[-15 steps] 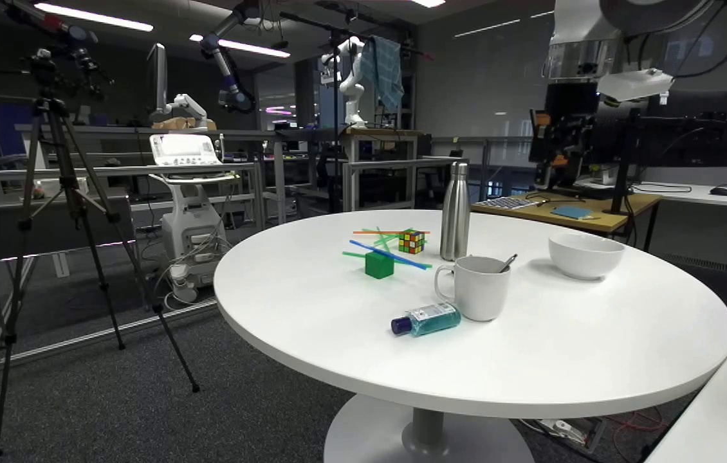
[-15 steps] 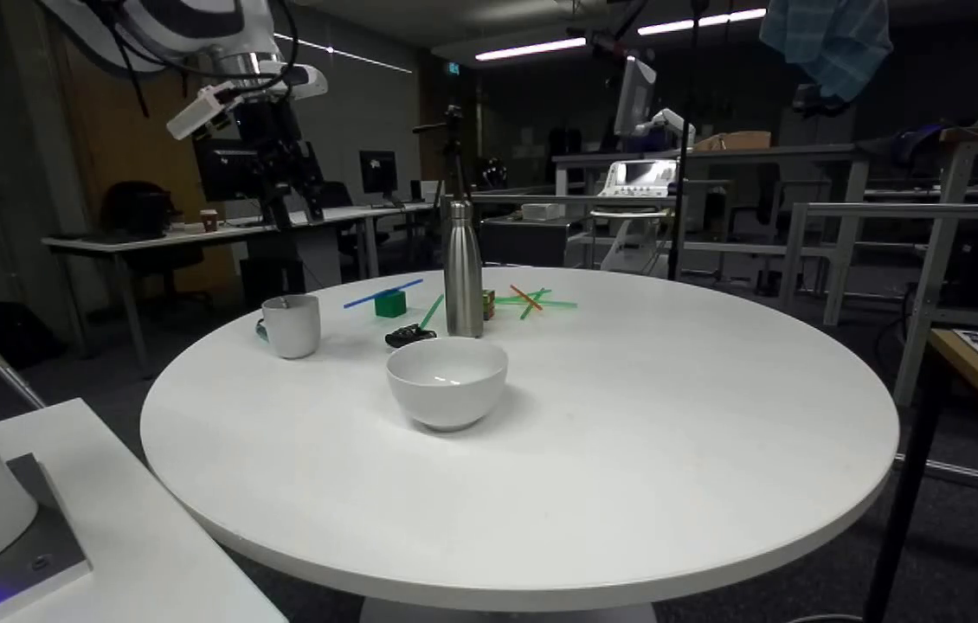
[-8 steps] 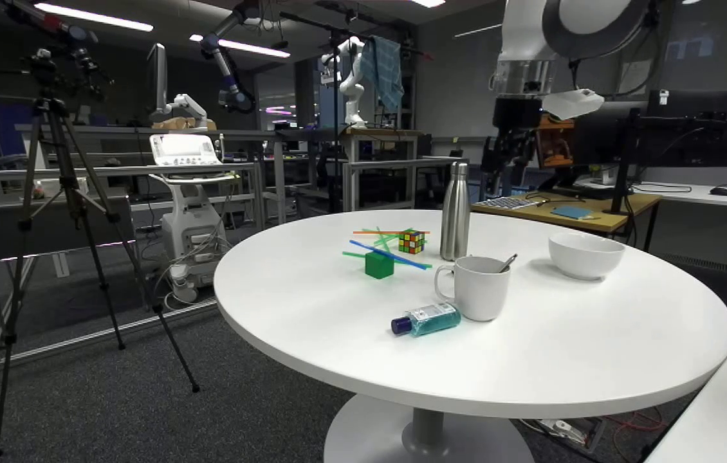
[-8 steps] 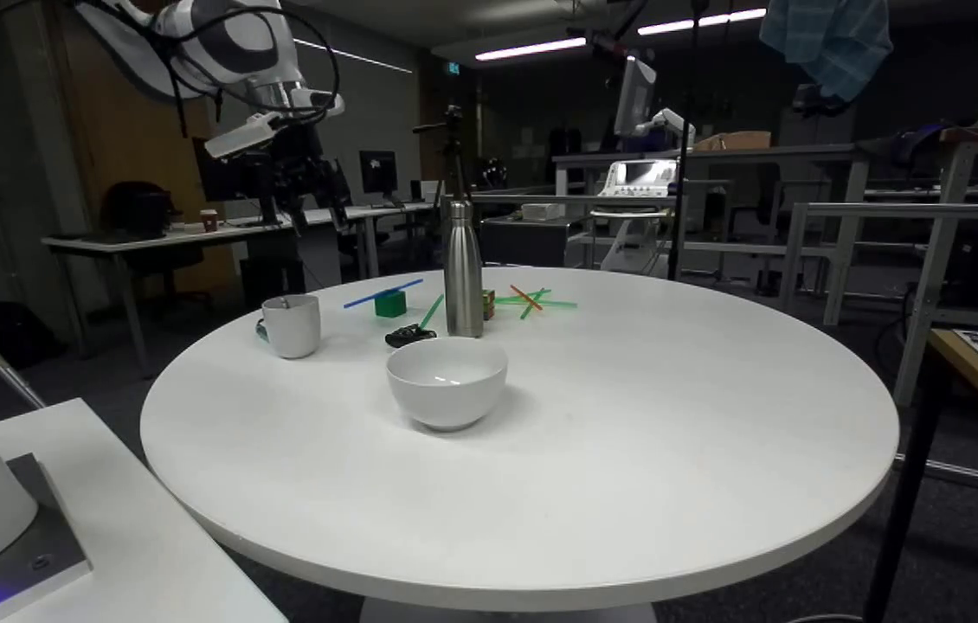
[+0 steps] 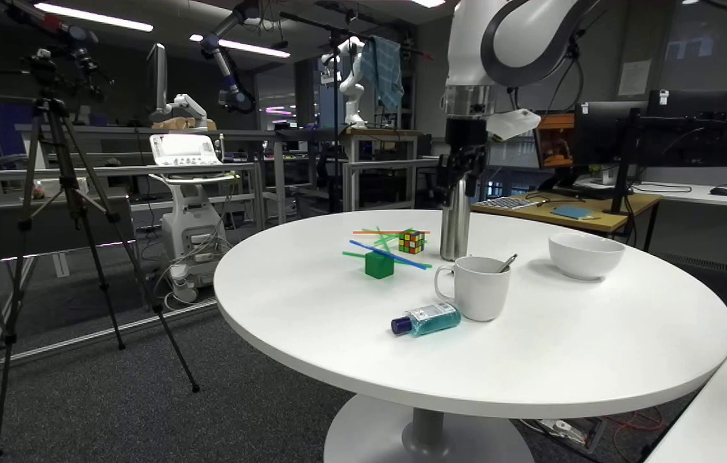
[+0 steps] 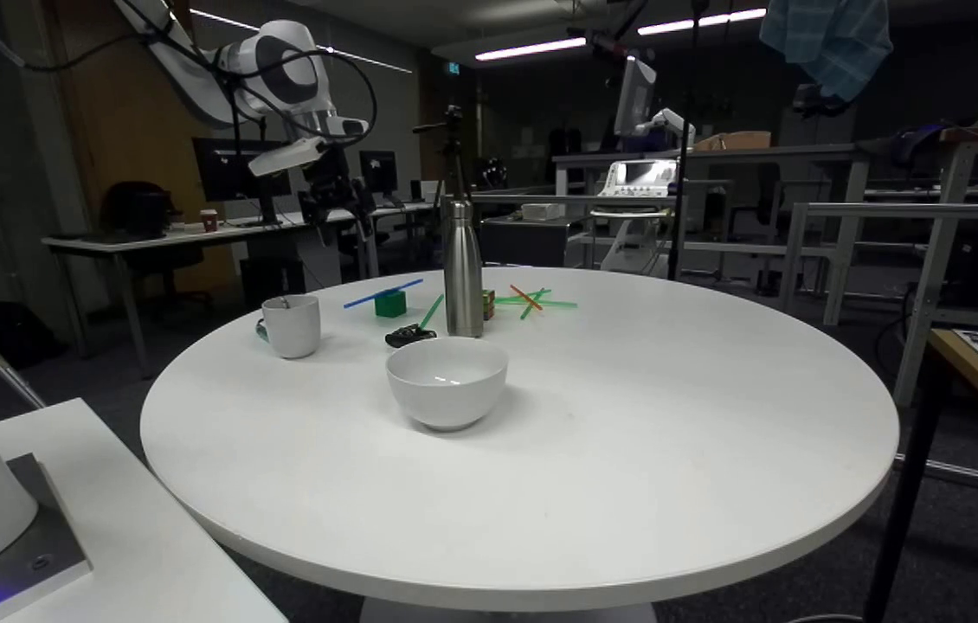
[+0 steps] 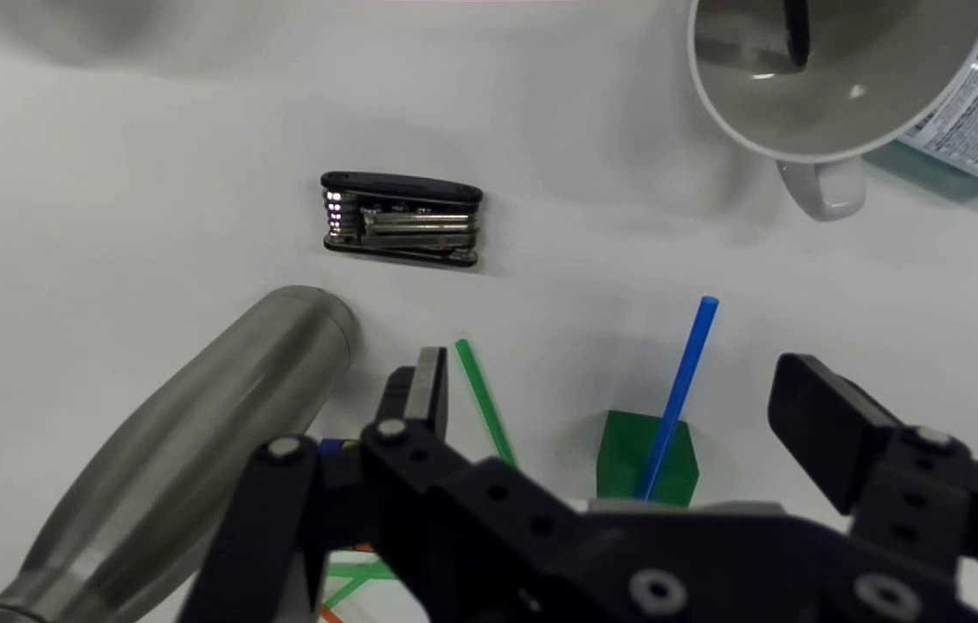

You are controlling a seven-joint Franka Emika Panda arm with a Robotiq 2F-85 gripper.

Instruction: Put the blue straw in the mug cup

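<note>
The thin blue straw (image 5: 405, 260) lies slanted across the top of a green cube in both exterior views (image 6: 361, 301). In the wrist view the straw (image 7: 685, 381) shows between the fingers, and its lower end is hidden by the gripper body. The white mug cup (image 5: 480, 292) stands upright, apart from the straw, with a dark pen-like stick in it. It also shows in an exterior view (image 6: 292, 327) and the wrist view (image 7: 878, 95). My gripper (image 7: 610, 368) is open and empty, high above the table, in both exterior views (image 5: 453, 186) (image 6: 344, 227).
A steel bottle (image 5: 455, 225) stands near the straw. A green cube (image 5: 379, 265), a Rubik's cube (image 5: 412, 242), several green straws and an orange one lie around. A multi-tool (image 7: 402, 218), a teal bottle (image 5: 434, 319) by the mug and a white bowl (image 5: 585, 256) are on the round table.
My arm and gripper have moved across, closer to the blue straw and the steel bottle, and a little lower. The things on the table have not moved.
</note>
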